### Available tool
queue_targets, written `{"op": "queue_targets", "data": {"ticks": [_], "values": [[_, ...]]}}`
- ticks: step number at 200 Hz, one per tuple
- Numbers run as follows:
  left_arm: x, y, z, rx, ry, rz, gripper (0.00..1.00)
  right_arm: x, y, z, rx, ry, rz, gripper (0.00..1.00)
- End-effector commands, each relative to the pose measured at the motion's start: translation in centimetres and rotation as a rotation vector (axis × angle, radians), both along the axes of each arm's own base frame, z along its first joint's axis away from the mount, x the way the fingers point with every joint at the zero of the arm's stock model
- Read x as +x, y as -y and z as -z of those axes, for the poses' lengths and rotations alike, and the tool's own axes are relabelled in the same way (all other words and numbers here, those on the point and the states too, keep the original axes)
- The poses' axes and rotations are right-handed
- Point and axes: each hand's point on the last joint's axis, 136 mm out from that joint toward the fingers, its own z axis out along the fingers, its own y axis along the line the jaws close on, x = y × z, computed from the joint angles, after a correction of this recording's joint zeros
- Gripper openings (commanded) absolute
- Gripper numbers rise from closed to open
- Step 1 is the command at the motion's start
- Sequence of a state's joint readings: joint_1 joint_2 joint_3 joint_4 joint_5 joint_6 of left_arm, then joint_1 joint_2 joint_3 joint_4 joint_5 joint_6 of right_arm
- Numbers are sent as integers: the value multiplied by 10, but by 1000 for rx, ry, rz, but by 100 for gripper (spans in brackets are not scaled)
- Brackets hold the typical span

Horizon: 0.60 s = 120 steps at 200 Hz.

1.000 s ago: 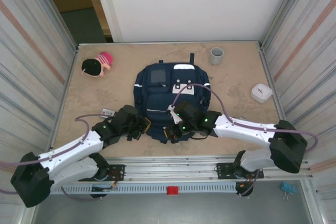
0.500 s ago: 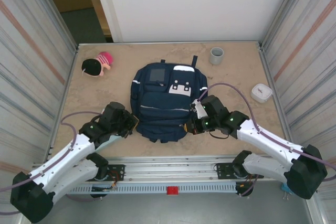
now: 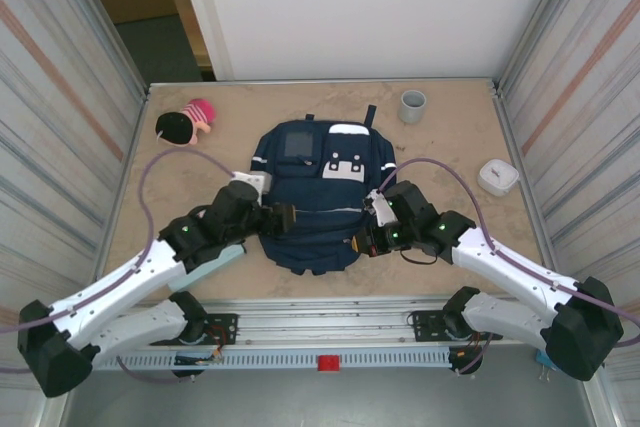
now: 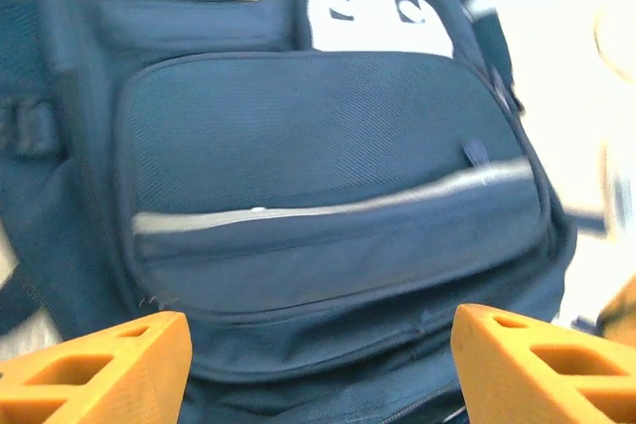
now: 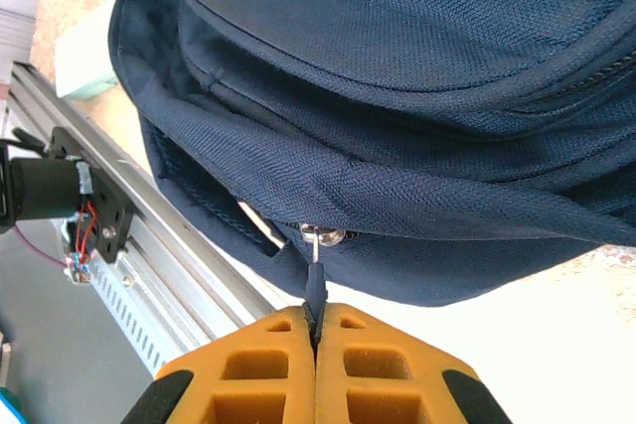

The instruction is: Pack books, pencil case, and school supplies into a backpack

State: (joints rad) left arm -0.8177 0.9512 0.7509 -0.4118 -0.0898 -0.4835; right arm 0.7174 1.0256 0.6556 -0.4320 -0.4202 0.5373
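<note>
Two roles — right fingers (image 5: pixel 258 369) clench the backpack (image 5: pixel 417 96) zip pull (image 5: pixel 315 280), left fingers (image 4: pixel 99 369) hang spread, empty; likely the zipper step — next needs a steady pull along its track.

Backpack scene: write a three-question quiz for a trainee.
1. True or false: the left fingers are closed on the backpack.
2. The right fingers pinch: A a strap, B a zipper pull, C a cup.
3. Which arm partly covers the pencil case?
Key: 1 false, they stand open; 2 B; 3 left.
</note>
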Motion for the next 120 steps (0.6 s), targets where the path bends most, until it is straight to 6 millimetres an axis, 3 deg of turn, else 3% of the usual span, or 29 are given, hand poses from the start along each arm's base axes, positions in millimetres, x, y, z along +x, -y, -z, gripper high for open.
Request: {"op": "queue_targets", "data": {"ticks": [1, 30, 63, 73, 92, 106, 120], "values": [[-11, 44, -3, 195, 276, 461, 74, 1, -2, -18, 55, 65, -23, 0], [-22, 69, 33, 351, 342, 734, 84, 0, 0, -16, 54, 65, -19, 0], [-15, 86, 52, 397, 365, 821, 87, 0, -3, -16, 69, 67, -21, 0], [-13, 89, 57, 401, 357, 824, 80, 1, -3, -16, 71, 68, -20, 0], [-15, 95, 60, 377, 350, 840, 56, 1, -4, -14, 71, 65, -21, 0], [-22, 101, 55, 322, 356, 862, 45, 2, -3, -11, 67, 66, -19, 0], [-27, 106, 46, 262, 367, 872, 27, 2, -2, -6, 58, 62, -15, 0]]}}
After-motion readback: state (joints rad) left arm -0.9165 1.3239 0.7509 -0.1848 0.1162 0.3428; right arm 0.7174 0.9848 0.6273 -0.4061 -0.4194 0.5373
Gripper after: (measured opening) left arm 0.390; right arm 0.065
